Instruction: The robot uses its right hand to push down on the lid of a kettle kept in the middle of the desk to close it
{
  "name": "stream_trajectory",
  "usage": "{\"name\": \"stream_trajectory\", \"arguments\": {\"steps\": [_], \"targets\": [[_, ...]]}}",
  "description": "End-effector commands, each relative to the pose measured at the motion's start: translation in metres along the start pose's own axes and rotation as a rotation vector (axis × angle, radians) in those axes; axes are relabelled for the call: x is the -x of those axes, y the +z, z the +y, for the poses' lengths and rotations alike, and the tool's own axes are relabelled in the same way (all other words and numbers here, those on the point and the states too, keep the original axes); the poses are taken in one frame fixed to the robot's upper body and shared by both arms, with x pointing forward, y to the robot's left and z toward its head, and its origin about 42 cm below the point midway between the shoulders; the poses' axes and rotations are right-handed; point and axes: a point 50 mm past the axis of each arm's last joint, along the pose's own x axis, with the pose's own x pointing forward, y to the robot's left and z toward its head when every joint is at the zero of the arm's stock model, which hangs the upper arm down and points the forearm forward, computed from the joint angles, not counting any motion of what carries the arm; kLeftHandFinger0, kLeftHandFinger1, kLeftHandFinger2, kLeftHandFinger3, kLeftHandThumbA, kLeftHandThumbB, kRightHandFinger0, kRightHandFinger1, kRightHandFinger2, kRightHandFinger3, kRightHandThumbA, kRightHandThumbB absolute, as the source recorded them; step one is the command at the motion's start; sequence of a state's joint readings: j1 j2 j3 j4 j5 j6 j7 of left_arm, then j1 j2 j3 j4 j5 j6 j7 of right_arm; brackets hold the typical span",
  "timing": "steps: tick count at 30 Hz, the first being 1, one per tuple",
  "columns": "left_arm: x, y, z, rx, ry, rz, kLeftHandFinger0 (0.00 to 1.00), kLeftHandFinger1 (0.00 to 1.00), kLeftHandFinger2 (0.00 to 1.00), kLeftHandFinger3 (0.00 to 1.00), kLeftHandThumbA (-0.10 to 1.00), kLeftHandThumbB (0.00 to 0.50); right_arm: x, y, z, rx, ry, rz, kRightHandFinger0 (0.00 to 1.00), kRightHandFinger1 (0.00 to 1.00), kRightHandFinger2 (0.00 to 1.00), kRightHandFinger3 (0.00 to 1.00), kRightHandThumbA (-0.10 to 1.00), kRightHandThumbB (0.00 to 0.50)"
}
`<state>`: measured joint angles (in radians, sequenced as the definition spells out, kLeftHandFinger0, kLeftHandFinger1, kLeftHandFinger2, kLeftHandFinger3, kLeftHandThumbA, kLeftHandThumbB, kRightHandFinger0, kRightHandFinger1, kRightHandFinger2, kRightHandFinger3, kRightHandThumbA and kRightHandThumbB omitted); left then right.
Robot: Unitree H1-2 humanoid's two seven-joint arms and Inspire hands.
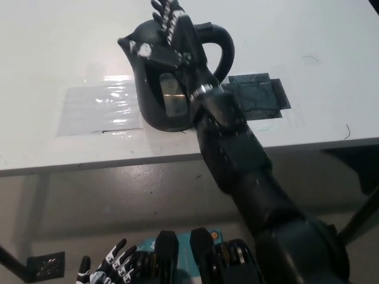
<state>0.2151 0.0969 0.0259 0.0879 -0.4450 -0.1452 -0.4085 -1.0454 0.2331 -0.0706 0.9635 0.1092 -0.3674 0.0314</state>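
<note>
From the head view we see a black kettle [160, 89] standing upright mid-desk, its handle arching right and a window in its side. Our right hand [172, 38] lies flat over the lid, fingers spread, gripping nothing. The white desk [53, 53] carries a clear plastic sheet [98, 109] and a dark pad [257, 94]. Our left hand [109, 266] rests low, fingers apart.
</note>
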Motion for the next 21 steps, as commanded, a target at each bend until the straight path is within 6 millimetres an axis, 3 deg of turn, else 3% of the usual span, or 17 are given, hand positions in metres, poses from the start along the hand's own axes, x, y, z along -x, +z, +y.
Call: {"name": "stream_trajectory", "arguments": {"steps": [1,3,5,6,7,8,10,11,13,14,17,19,20,21], "targets": [[0.01,0.019,0.013,-0.019,-0.006,-0.046,1.0,1.0,1.0,1.0,1.0,0.5,0.05,0.064,0.0,0.018,0.172,-0.195,1.0,1.0,1.0,1.0,0.7,0.5],[0.012,0.023,0.018,-0.031,0.0,-0.052,1.0,1.0,1.0,1.0,1.0,0.5,0.07,0.083,-0.005,0.017,0.193,-0.24,1.0,1.0,1.0,1.0,0.64,0.5],[0.012,0.027,0.023,-0.037,0.004,-0.053,1.0,1.0,1.0,1.0,1.0,0.5,0.104,0.108,-0.019,0.019,0.197,-0.288,1.0,1.0,1.0,1.0,0.63,0.5],[0.011,0.029,0.025,-0.042,0.006,-0.055,1.0,1.0,1.0,1.0,1.0,0.5,0.111,0.114,-0.021,0.018,0.2,-0.295,1.0,1.0,1.0,1.0,0.63,0.5],[0.011,0.029,0.025,-0.047,0.011,-0.052,1.0,1.0,1.0,1.0,1.0,0.5,0.127,0.122,-0.028,0.087,0.19,-0.328,1.0,1.0,1.0,1.0,0.71,0.5],[0.011,0.032,0.027,-0.044,0.015,-0.056,1.0,1.0,1.0,1.0,1.0,0.5,0.15,0.132,-0.041,0.071,0.209,-0.339,1.0,1.0,1.0,1.0,0.72,0.5],[0.012,0.035,0.031,-0.048,0.021,-0.059,1.0,1.0,1.0,1.0,1.0,0.5,0.15,0.131,-0.039,0.063,0.215,-0.336,1.0,1.0,1.0,1.0,0.72,0.5],[0.012,0.034,0.031,-0.061,0.016,-0.062,1.0,1.0,1.0,1.0,1.0,0.5,0.175,0.139,-0.052,0.049,0.235,-0.333,1.0,1.0,1.0,1.0,0.72,0.5],[0.012,0.036,0.033,-0.069,0.024,-0.07,1.0,1.0,1.0,1.0,1.0,0.5,0.195,0.144,-0.063,0.064,0.242,-0.329,1.0,1.0,1.0,1.0,0.74,0.5],[0.012,0.036,0.033,-0.065,0.025,-0.068,1.0,1.0,1.0,1.0,1.0,0.5,0.228,0.151,-0.079,0.064,0.227,-0.303,1.0,1.0,1.0,1.0,0.73,0.5],[0.011,0.038,0.034,-0.061,0.025,-0.069,1.0,1.0,1.0,1.0,1.0,0.5,0.264,0.153,-0.094,0.048,0.202,-0.274,1.0,1.0,1.0,1.0,0.7,0.5],[0.01,0.039,0.035,-0.058,0.029,-0.075,1.0,1.0,1.0,1.0,1.0,0.5,0.274,0.152,-0.099,0.039,0.2,-0.259,1.0,1.0,1.0,1.0,0.65,0.5],[0.009,0.039,0.036,-0.06,0.03,-0.076,1.0,1.0,1.0,1.0,1.0,0.5,0.298,0.15,-0.106,0.035,0.178,-0.228,1.0,1.0,1.0,1.0,0.64,0.5],[0.008,0.041,0.037,-0.063,0.036,-0.081,1.0,1.0,1.0,1.0,1.0,0.5,0.304,0.149,-0.109,0.044,0.174,-0.221,1.0,1.0,1.0,1.0,0.66,0.5]]}}
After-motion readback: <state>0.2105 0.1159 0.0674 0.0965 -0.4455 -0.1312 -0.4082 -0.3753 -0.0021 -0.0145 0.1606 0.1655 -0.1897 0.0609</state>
